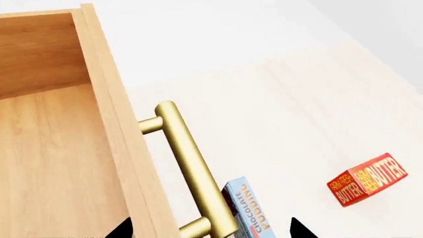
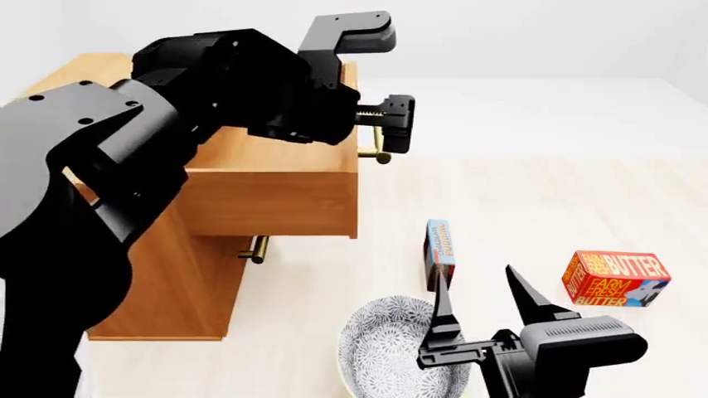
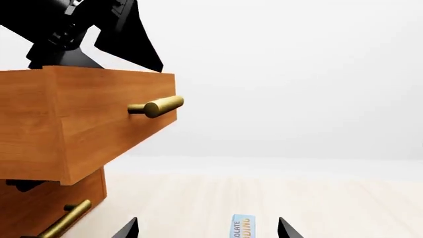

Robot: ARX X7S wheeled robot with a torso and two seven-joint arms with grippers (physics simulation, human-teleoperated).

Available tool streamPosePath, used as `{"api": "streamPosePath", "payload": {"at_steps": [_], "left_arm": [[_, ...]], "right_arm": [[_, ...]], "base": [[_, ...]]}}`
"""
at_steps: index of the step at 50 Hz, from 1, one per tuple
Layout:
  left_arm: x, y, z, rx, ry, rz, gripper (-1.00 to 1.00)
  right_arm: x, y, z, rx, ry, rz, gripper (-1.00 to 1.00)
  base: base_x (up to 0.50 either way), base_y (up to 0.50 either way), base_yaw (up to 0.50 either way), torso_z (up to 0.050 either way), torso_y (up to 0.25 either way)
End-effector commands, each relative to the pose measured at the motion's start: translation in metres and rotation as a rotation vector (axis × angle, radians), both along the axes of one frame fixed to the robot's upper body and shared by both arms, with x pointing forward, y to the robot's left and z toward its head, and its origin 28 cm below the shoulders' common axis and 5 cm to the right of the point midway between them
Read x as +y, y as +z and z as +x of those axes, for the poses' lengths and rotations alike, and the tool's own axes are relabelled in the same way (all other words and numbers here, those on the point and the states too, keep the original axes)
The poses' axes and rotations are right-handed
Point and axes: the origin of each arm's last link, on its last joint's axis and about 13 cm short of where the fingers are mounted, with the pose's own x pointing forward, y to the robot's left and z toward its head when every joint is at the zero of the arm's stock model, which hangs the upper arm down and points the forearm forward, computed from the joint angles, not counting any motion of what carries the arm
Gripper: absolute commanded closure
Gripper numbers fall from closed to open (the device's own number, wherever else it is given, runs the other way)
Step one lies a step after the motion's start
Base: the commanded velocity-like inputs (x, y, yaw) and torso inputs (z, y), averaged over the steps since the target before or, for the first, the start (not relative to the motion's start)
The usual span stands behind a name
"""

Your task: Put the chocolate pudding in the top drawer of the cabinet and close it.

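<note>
Chocolate pudding [image 2: 440,249] stands on edge on the pale surface [image 2: 575,199] at lower centre of the head view, just right of the cabinet [image 2: 166,274], whose top drawer [image 2: 277,195] is pulled out. Left hand [image 2: 390,124] hovers released at the drawer's brass handle [image 1: 191,168], upper centre. Right hand [image 2: 483,303], spread and empty, sits low, beside a patterned bowl [image 2: 382,348]; a butter box [image 2: 615,279] lies right.
</note>
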Motion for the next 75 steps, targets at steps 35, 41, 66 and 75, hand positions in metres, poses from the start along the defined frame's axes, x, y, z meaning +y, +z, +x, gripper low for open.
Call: {"api": "streamPosePath", "payload": {"at_steps": [35, 41, 66, 75], "left_arm": [[-0.03, 0.002, -0.013, 0.004, -0.157, -0.119, -1.0], [-0.028, 0.013, -0.012, -0.063, -0.11, -0.065, -1.0], [0.008, 0.048, -0.016, -0.434, 0.105, 0.025, -1.0], [0.035, 0.044, -0.052, -0.691, 0.16, -0.016, -1.0]], "right_arm": [[-0.002, -0.005, -0.001, 0.002, 0.0, 0.009, -1.0], [-0.002, -0.006, -0.001, 0.001, -0.001, 0.007, -1.0], [-0.002, 0.001, 0.0, -0.014, -0.011, 0.001, -1.0], [-0.001, 0.002, -0.001, -0.018, -0.016, -0.009, -1.0]], "base": [[0.0, 0.0, 0.0, 0.0, 0.0], [0.0, 0.0, 0.0, 0.0, 0.002], [0.0, 0.0, 0.0, 0.0, 0.0], [0.0, 0.0, 0.0, 0.0, 0.0]]}}
